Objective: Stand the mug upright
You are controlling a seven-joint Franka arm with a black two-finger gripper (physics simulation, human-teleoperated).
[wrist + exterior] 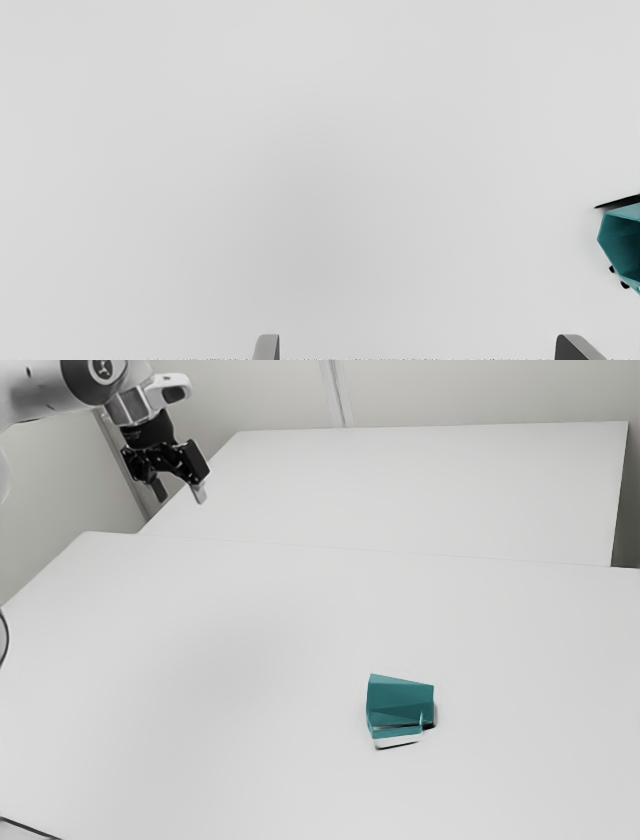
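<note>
The mug (400, 702) lay on its side on the counter (220, 660), mouth turned toward the exterior view's left, the side from which the arm (50, 390) came in. What appeared to be its handle was on the side nearest the exterior camera. The required upright position was not met.

The pincer (180, 492) was positioned above the counter and well apart from the mug. Its fingers (268, 347) stood wide open, with nothing held between them. In the wrist view, the mug was outside the gap between the fingers, beyond one of them.

Step in hand, as judged: approach to the mug—grasp not established. The next move called for travel toward the exterior view's right and nearer to that camera, followed by descent with the fingers open. Alignment was to place one finger on each side of the body or rim, clear of the handle. After closure, the procedure required a slight lift and a rotation to bring the mouth up and the base flat—an off-center grip could have let the tapered body slip or roll.
</note>
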